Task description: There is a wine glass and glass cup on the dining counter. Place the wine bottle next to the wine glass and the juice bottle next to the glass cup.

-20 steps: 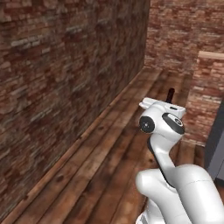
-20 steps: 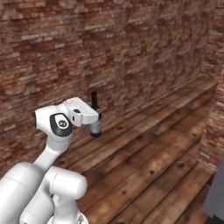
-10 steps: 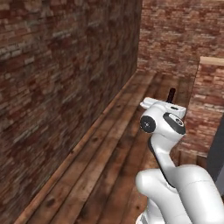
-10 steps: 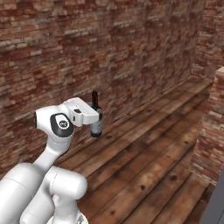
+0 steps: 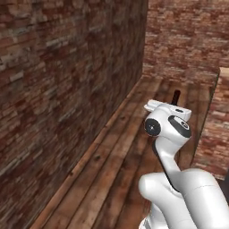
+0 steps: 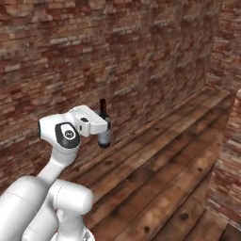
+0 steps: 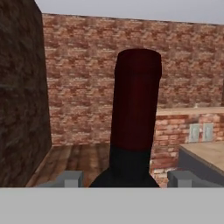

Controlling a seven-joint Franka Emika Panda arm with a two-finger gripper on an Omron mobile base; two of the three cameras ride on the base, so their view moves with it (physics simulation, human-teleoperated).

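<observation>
My gripper (image 6: 104, 135) is shut on the wine bottle (image 6: 104, 128), a slim dark bottle with a dark red cap, and holds it upright in the air in front of the arm. From the left base view its neck (image 5: 175, 97) sticks up behind the hand. In the hand view the wine bottle (image 7: 135, 113) rises close in front of the camera, between the two fingertips of the gripper (image 7: 124, 179). The wine glass, the glass cup, the juice bottle and the dining counter are out of view.
A tall brick wall (image 5: 67, 89) runs close along the left, over a wooden plank floor (image 5: 116, 152). A low brick pillar (image 6: 230, 179) stands on the right. Ahead of the hand are a brick half-wall with a wooden top (image 7: 188, 111) and a light-wood surface (image 7: 205, 152).
The whole picture has shifted in both base views, so the base has moved. The bottle stays in the gripper and the arm keeps its pose.
</observation>
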